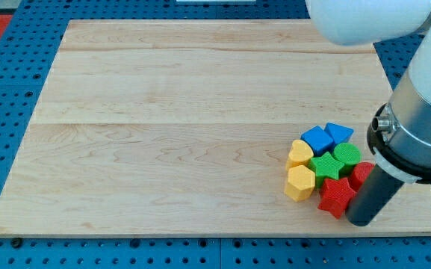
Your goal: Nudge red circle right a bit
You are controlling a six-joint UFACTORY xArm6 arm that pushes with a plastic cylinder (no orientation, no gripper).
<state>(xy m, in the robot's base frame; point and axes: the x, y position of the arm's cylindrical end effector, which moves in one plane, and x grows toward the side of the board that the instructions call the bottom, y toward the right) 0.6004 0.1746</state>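
Note:
The red circle [361,174] sits at the right of a tight cluster of blocks near the view's bottom right, partly hidden behind my rod. My tip [361,221] rests on the board just below the red circle and right of the red star [336,196], touching or nearly touching both. The rest of the cluster: a green star [325,166], a green block [346,155], a blue cube [318,139], a blue block [339,132], a yellow heart [299,153] and a yellow hexagon [300,182].
The wooden board [163,112] lies on a blue pegboard surface. The arm's grey and white body [417,134] overhangs the board's right edge. The board's bottom edge is close below my tip.

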